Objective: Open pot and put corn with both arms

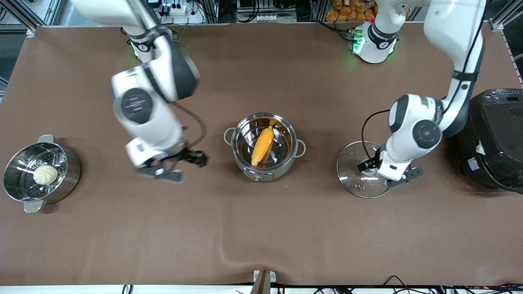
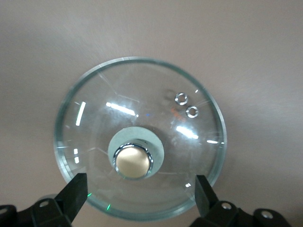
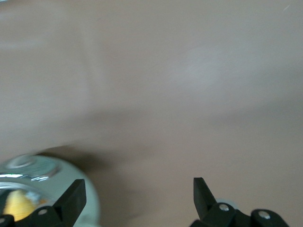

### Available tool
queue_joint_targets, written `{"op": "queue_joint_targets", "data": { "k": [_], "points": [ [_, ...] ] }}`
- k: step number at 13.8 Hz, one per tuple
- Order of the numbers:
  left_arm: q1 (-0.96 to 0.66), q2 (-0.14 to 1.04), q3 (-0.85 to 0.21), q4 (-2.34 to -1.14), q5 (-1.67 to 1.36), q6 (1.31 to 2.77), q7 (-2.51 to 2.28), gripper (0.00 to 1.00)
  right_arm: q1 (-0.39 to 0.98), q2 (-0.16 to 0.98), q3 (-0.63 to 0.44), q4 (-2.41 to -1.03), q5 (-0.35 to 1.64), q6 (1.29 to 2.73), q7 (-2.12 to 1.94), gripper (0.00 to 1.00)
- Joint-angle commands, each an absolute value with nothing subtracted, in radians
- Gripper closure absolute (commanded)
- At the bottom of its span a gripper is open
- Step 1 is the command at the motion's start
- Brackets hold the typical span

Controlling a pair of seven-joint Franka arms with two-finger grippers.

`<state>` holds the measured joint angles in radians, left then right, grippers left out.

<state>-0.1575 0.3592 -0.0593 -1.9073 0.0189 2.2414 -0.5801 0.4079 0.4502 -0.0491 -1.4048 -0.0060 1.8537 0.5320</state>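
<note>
Brown table (image 1: 261, 228) bears pot (image 1: 264, 147), lid (image 1: 361, 169).

The round shiny steel pot (image 1: 264, 148) sat open mid-table, the yellow-orange corn cob (image 1: 262, 145) lying slanted inside it. Its glass lid (image 1: 359, 173) lay flat toward the left arm's end.

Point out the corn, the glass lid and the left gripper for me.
corn (image 1: 262, 145): front view, middle of the cob, lying in the pot.
glass lid (image 2: 142, 118): left wrist view, glass above the knob.
left gripper (image 2: 141, 191): left wrist view, midway between the open fingertips.
</note>
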Motion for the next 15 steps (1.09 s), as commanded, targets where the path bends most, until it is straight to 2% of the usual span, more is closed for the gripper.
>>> {"op": "queue_joint_targets", "data": {
  "k": [1,5,8,11,15],
  "points": [
    [-0.147,0.215,-0.055,-1.911,0.044,2.136,-0.498,0.00,0.269,0.396,-0.026,-1.442,-0.008,1.800,0.301,0.00],
    [-0.089,0.056,-0.052,-1.908,0.044,1.984,-0.317,0.00,0.115,0.348,-0.028,-1.445,-0.009,1.714,0.034,0.00],
    [-0.046,-0.035,-0.051,-1.829,0.044,1.838,-0.149,0.00,0.010,0.287,-0.026,-1.465,-0.009,1.675,-0.148,0.00],
    [-0.038,-0.038,-0.051,-1.679,0.043,1.617,-0.118,0.00,-0.055,0.184,-0.028,-1.534,-0.012,1.678,-0.172,0.00],
    [-0.035,-0.041,-0.067,-1.571,0.043,1.528,-0.008,0.00,-0.074,0.054,-0.026,-1.646,-0.046,1.741,-0.181,0.00]
  ]
}}
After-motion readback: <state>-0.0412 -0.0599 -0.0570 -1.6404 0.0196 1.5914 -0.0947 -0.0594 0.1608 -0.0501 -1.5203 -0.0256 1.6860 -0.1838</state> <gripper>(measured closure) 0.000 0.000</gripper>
